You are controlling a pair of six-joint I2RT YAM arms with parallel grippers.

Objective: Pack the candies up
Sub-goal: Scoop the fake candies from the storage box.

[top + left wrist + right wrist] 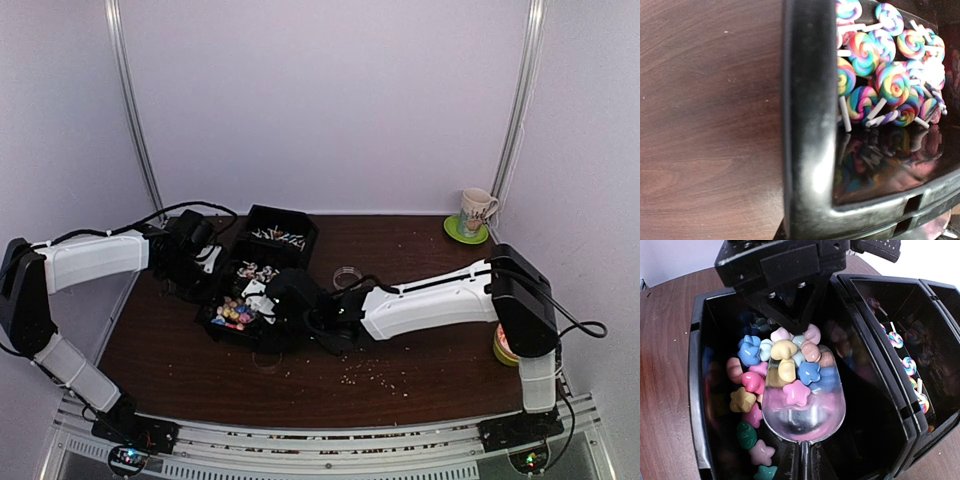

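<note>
High rear overview; two downward wrist close-ups, the lollipop bin (805, 125) common to both.

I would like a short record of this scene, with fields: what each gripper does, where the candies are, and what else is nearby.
right gripper: jaws shut on handle of clear scoop
scoop load: several star-shaped candies
candy bin: black, more candies loose inside
left gripper: jaws shut, close to lollipop bin
lollipops: swirled, heaped
cup: far right, away from both arms
</note>
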